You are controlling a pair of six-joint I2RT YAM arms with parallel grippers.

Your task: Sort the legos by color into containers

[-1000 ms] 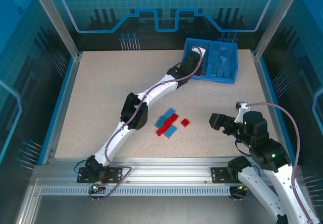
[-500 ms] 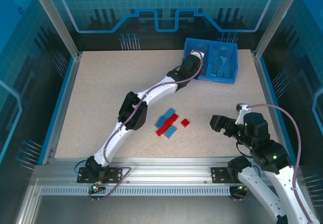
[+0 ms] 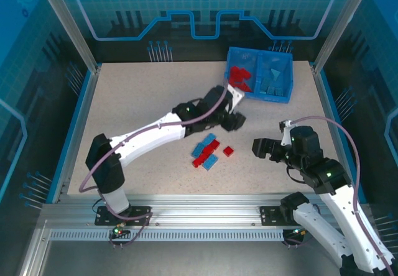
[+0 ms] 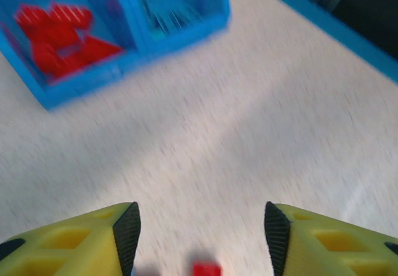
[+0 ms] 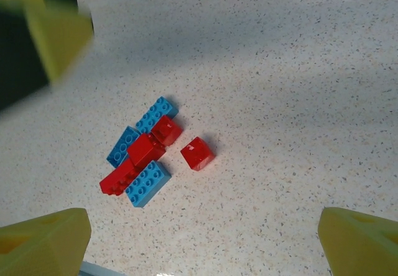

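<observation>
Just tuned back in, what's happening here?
Two arms are sorting legos by colour into a blue bin: red bricks lie in its left compartment, blue bricks in its right. A mixed pile waits on the table. The left end effector hangs open and empty between bin and pile; the right end effector is open beside the pile.

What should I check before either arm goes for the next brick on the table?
1. Nothing in the left claw: ok, its jaws stand apart with nothing between them.
2. Open right claw: ok, its jaws stand wide.
3. Free access to the single small red studded plastic brick: ok, it sits apart from the pile of red and light blue bricks.
4. Colours kept separate in the blue plastic two-compartment bin: ok, red bricks in the left compartment, light blue bricks in the right.
5. Arms clear of each other: cannot tell, both claws are near the pile.
</observation>
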